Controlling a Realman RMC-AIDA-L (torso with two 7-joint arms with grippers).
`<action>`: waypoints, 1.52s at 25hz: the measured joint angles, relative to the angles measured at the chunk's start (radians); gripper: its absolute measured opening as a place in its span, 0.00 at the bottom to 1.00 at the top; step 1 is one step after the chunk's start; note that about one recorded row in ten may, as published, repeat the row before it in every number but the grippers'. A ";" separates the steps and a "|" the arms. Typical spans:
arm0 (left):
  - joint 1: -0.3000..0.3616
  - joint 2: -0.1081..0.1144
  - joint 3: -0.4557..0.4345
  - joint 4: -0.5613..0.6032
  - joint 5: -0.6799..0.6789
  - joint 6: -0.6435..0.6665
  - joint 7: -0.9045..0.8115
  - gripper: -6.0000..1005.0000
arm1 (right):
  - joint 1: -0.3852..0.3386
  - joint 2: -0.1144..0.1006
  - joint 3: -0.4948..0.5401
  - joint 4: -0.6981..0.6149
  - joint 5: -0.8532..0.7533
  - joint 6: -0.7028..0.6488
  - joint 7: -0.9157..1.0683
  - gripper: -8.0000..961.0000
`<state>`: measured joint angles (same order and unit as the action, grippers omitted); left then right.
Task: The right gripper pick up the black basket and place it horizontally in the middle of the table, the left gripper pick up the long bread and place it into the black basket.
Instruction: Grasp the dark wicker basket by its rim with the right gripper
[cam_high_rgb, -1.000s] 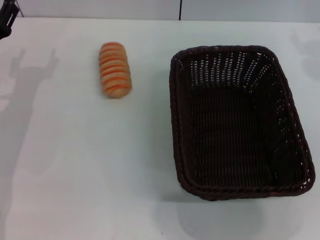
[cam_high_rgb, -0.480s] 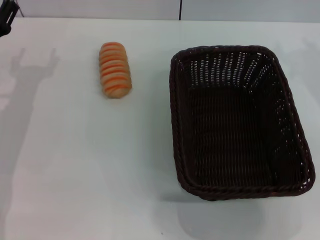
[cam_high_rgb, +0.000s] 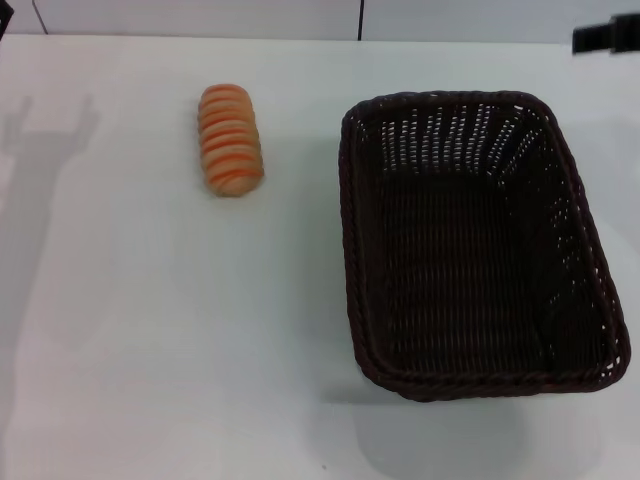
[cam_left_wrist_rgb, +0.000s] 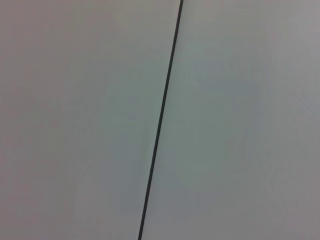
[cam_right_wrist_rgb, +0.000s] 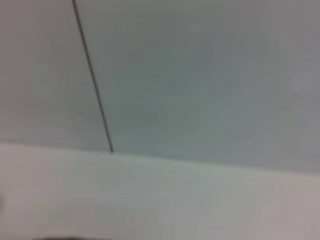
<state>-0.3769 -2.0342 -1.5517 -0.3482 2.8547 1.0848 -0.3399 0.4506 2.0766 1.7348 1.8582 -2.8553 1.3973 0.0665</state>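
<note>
The long bread (cam_high_rgb: 230, 140), tan with orange stripes, lies on the white table (cam_high_rgb: 150, 320) at the back left, lengthwise away from me. The black basket (cam_high_rgb: 345, 200) stands on the right half of the table, its long side running front to back, and it holds nothing. A black part of my right gripper (cam_high_rgb: 607, 37) shows at the top right edge, behind the basket's far right corner. Only a dark sliver of my left gripper (cam_high_rgb: 4, 10) shows in the top left corner, far from the bread. The left wrist view shows only wall.
A grey wall with a thin dark vertical seam (cam_left_wrist_rgb: 160, 125) stands behind the table. The left arm's shadow (cam_high_rgb: 40, 150) falls on the table's left side. The right wrist view shows the table's far edge (cam_right_wrist_rgb: 200, 167) under the wall.
My left gripper has drawn back toward the top left corner, almost out of view, and its shadow shifted left. A black part of my right gripper has come into view at the top right.
</note>
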 joint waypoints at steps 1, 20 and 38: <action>0.001 0.006 -0.001 0.000 0.000 0.000 0.005 0.86 | 0.021 0.000 -0.004 -0.003 0.002 0.065 0.019 0.79; -0.007 0.001 -0.021 0.009 -0.002 0.006 0.052 0.86 | 0.001 0.003 -0.063 -0.031 0.062 0.257 0.117 0.79; -0.004 -0.005 -0.036 0.011 0.000 0.001 0.069 0.86 | 0.000 0.003 -0.128 -0.138 0.062 0.231 0.127 0.79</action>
<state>-0.3807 -2.0395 -1.5876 -0.3374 2.8549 1.0859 -0.2714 0.4509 2.0794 1.6069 1.7204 -2.7932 1.6282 0.1934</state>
